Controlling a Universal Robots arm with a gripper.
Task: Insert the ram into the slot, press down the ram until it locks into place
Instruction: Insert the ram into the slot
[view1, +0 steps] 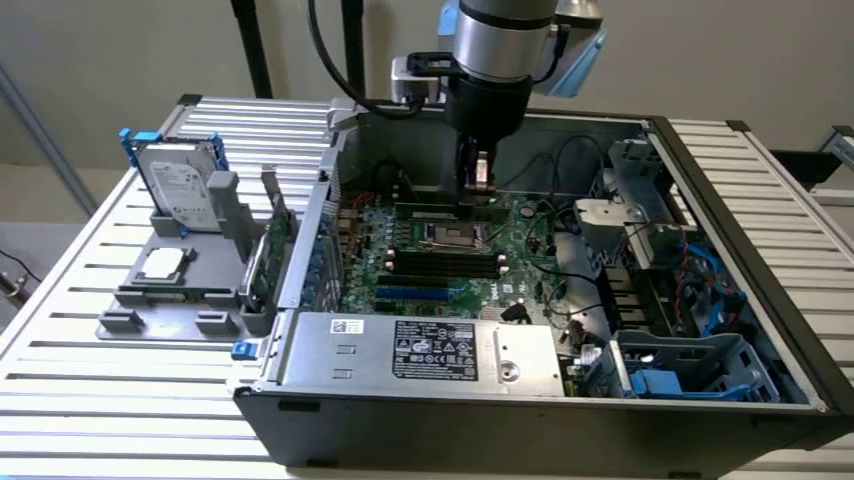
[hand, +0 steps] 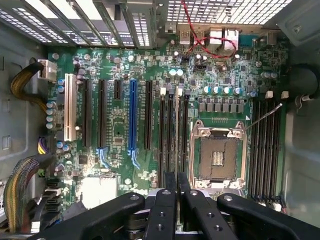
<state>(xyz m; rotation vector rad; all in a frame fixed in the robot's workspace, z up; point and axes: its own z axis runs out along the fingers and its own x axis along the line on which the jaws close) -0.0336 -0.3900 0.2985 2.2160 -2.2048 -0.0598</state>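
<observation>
Gripper (view1: 477, 192) fingers narrow, clamped on ram (view1: 430, 209), upper centre of exterior frame; ram level over board (view1: 523, 228), apart from black slot (view1: 441, 262) at frame centre

There is one arm (view1: 501, 40) with one gripper (hand: 176, 182), and one ram (view1: 447, 210). One case (view1: 441, 420) holds one green board (hand: 120, 127). The board has one blue slot (hand: 132, 115), one white slot (hand: 70, 107), one square socket (hand: 218, 157), and eight long black ram slots (hand: 171, 130), four on each side. One hard drive (view1: 178, 190) is there too.
</observation>
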